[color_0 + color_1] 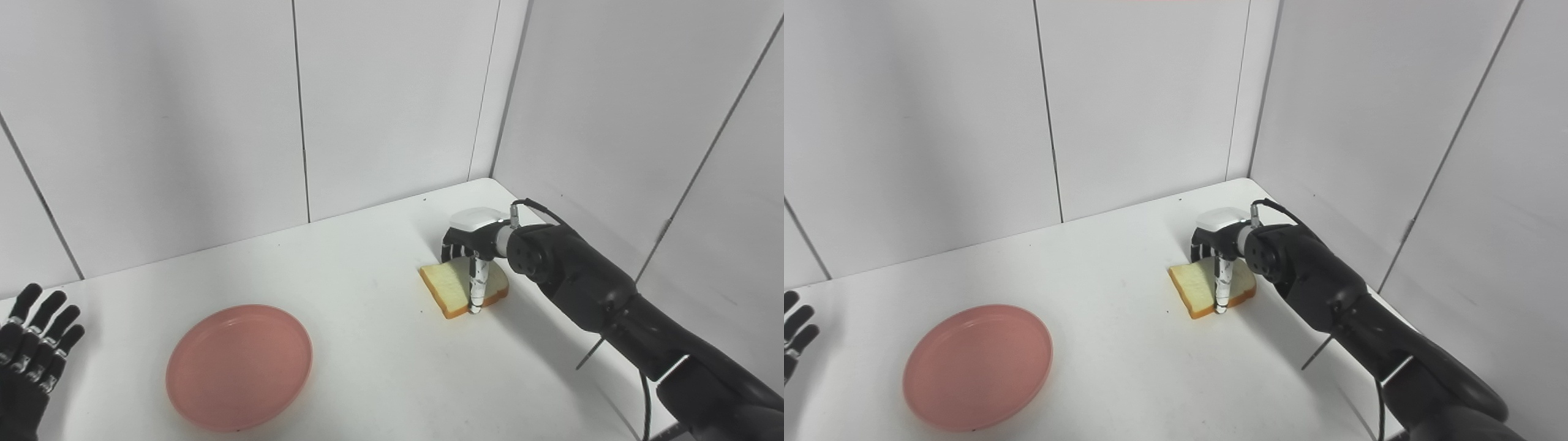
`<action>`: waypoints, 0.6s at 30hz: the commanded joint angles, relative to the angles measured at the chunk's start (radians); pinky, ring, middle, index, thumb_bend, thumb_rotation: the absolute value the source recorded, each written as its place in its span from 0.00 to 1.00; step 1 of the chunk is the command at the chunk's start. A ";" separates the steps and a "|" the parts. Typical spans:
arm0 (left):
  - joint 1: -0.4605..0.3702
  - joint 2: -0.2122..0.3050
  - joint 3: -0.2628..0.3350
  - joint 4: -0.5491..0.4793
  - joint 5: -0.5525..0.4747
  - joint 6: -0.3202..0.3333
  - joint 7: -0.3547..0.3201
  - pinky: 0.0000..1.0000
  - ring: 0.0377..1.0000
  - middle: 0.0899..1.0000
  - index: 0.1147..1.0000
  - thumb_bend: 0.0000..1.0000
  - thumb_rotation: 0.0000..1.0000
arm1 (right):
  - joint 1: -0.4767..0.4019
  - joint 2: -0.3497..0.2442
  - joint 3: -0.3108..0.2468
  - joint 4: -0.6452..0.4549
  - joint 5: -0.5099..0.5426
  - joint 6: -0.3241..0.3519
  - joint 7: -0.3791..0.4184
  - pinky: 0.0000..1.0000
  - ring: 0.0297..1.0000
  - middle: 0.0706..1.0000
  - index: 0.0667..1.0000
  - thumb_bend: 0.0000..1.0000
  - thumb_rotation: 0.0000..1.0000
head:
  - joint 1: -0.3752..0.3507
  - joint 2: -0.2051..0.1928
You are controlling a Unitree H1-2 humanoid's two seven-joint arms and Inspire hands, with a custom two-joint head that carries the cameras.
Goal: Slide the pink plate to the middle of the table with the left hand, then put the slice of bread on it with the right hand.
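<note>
Left eye view: my right hand [474, 245] pinches the pale, brown-crusted slice of bread [456, 286] at the counter's far right; my left hand [33, 340] spread, idle; right eye view: pink plate [977, 366] on white counter [1127, 367], grey wall panels [937, 122] behind.

Right hand [474, 245] sits low over the slice of bread [456, 283], near the table's far right corner. Wall panels [612, 122] stand close behind it and to its right; little room on those sides. To its left the table [367, 263] is bare as far as the pink plate [239, 366]. Left hand [33, 343] rests at the table's near left edge, fingers spread, well apart from the plate, with bare surface between them.
</note>
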State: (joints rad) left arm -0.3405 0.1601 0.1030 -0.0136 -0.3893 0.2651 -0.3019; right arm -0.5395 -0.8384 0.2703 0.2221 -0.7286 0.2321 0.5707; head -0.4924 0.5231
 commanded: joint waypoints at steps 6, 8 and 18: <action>-0.026 0.005 0.001 -0.017 0.000 -0.010 0.008 0.98 0.97 0.97 0.96 0.57 1.00 | -0.008 -0.001 -0.003 -0.008 -0.004 -0.033 -0.061 0.43 0.41 0.47 0.45 0.52 0.00 | 0.009 -0.006; -0.026 0.006 -0.002 -0.017 0.001 -0.012 0.006 0.98 0.97 0.97 0.97 0.58 1.00 | -0.013 0.000 -0.003 -0.007 -0.002 -0.038 -0.068 0.45 0.41 0.48 0.44 0.52 0.00 | 0.012 -0.009; -0.025 -0.006 -0.012 0.002 0.003 -0.031 0.001 0.99 0.97 0.97 0.98 0.58 1.00 | -0.035 0.003 -0.034 -0.117 0.013 -0.005 -0.047 0.40 0.39 0.45 0.47 0.52 0.00 | 0.057 -0.041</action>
State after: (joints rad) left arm -0.3405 0.1516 0.0894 0.0074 -0.3885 0.2647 -0.2992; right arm -0.5340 -0.8027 0.2681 0.1437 -0.7158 0.2242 0.5369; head -0.4358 0.4802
